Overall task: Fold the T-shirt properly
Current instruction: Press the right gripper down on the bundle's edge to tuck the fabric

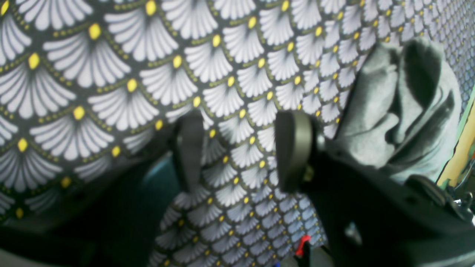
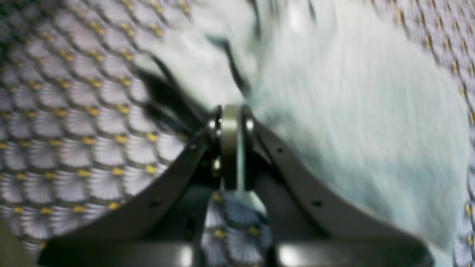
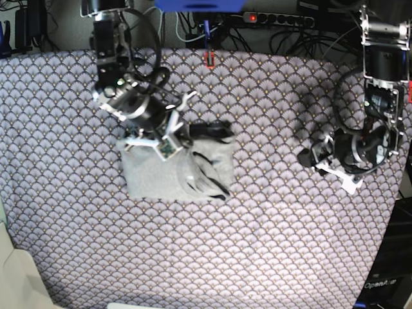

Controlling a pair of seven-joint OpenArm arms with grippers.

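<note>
Right gripper (image 2: 231, 148) is pinched shut on the soft light grey knit T-shirt (image 3: 154, 174), bunched mid-left on the fan-scale patterned tablecloth (image 3: 270, 244), probably for a fold. Left gripper (image 1: 241, 148) hangs apart, empty.

fan-scale patterned cloth (image 3: 270, 219) covers the table; folded grey t-shirt (image 3: 151, 177) lies on it.

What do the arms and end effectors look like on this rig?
Both arms are black, jointed, with silver-grey sections and loose black cables looping along them. The left end effector has two flat, rounded paddle fingers, one dark grey, one olive-grey, on curved black brackets. The right end effector matches, with small screw holes in its brackets. White mounting plates sit at both wrists.
</note>
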